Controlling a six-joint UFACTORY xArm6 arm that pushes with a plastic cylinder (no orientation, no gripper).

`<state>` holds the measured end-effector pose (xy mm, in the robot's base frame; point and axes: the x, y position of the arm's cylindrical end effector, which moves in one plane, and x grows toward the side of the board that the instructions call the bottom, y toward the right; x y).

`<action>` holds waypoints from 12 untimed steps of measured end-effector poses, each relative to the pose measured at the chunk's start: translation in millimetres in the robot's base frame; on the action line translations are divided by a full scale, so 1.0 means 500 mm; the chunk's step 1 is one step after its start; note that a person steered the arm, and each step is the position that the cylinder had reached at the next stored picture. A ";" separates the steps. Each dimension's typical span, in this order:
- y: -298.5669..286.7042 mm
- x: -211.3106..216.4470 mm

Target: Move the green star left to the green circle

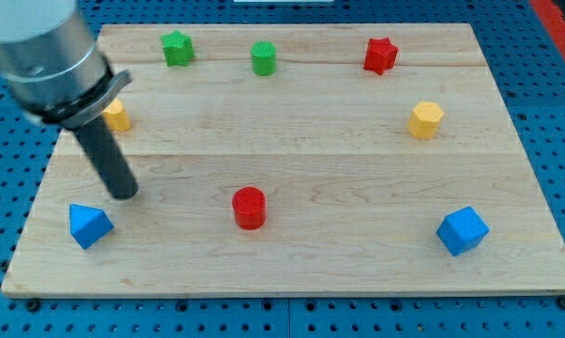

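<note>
The green star (177, 48) sits near the view's top left of the wooden board (301, 141). The green circle, a short cylinder (264, 58), stands to its right, a block's width or more away. My tip (123, 192) rests on the board at the view's lower left, far below the green star and just above and right of a blue block (88, 225).
A yellow block (117, 115) lies partly behind the arm at the left. A red cylinder (249, 207) stands at bottom centre, a red star (380, 54) at top right, a yellow hexagon (425, 119) at right, a blue cube (463, 230) at bottom right.
</note>
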<state>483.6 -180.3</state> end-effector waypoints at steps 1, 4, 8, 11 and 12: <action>0.114 -0.104; 0.106 -0.405; 0.102 -0.346; 0.318 -0.441; 0.457 -0.350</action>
<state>308.8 48.1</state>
